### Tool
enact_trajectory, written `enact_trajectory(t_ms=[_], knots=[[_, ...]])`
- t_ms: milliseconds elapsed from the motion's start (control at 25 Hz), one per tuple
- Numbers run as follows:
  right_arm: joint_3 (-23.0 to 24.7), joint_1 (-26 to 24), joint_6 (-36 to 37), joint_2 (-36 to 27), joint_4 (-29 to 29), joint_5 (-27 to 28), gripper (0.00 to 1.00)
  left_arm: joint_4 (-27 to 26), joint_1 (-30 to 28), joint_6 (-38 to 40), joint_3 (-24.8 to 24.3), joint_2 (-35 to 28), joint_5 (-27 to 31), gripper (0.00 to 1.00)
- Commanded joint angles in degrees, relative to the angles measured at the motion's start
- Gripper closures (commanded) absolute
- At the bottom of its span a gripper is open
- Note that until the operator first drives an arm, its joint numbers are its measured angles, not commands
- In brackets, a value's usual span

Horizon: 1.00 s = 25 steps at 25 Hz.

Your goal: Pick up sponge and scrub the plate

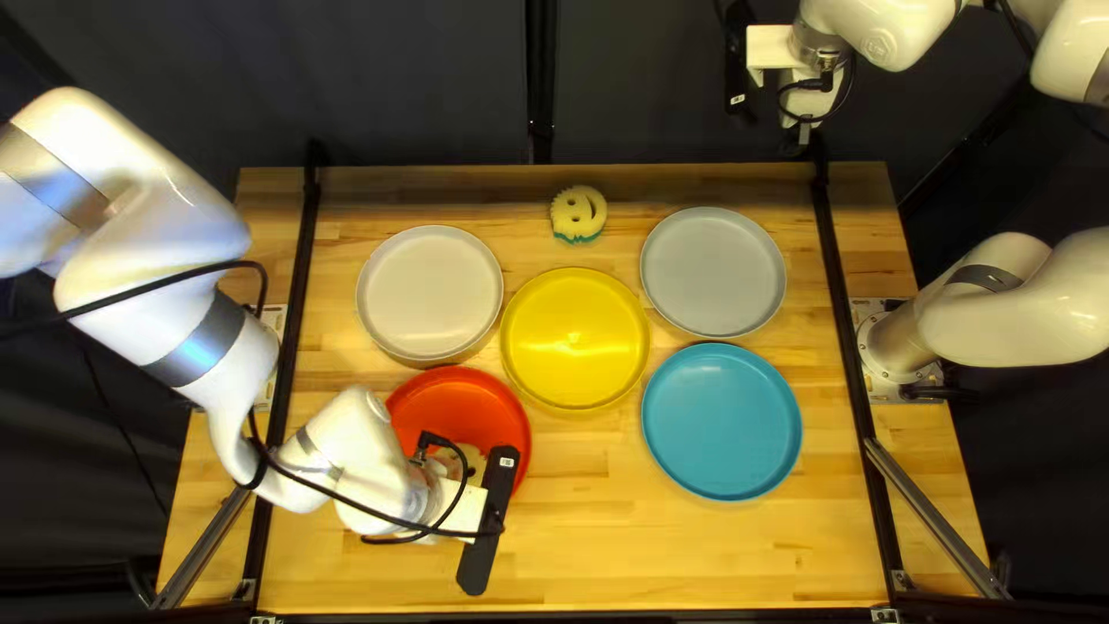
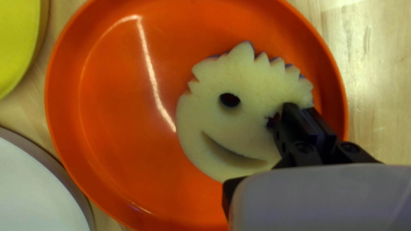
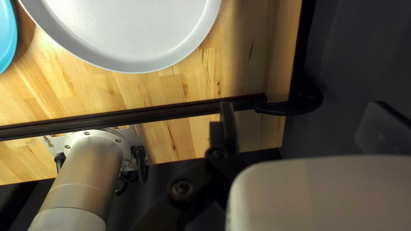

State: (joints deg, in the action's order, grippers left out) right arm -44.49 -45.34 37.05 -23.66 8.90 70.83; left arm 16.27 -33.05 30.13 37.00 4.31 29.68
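My left gripper [image 1: 462,509] is low over the red plate [image 1: 479,405] at the near left, hiding most of the sponge there. In the left wrist view the pale smiling sponge [image 2: 222,124] lies in the red plate [image 2: 115,107]; my left gripper [image 2: 305,115] has its fingers close together, pinching the sponge beside one eye hole, which looks squeezed out of shape. My right gripper [image 1: 799,139] hangs beyond the table's far edge; in the right wrist view the right gripper [image 3: 302,117] stands open, its fingers wide apart with nothing held.
Another smiling sponge [image 1: 579,213] lies near the far edge. The yellow plate [image 1: 574,339] is beside the red one, the off-white plate [image 1: 430,291] behind it. A grey plate [image 1: 713,272] and blue plate [image 1: 722,422] stand at the right. Black rails [image 1: 847,335] cross both table sides.
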Motion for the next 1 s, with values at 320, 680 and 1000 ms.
enact_trajectory(t_ms=[320,680,1000], knots=[[0.00,0.00,0.00,0.00,0.00,0.00,0.00,0.81,7.44,-6.59,-4.24,-4.66,-0.20,1.00],[0.00,0.00,0.00,0.00,0.00,0.00,0.00,1.60,2.47,-2.66,-0.32,-0.10,-0.65,1.00],[0.00,0.00,0.00,0.00,0.00,0.00,0.00,1.34,-3.58,1.12,4.86,2.83,2.40,1.00]])
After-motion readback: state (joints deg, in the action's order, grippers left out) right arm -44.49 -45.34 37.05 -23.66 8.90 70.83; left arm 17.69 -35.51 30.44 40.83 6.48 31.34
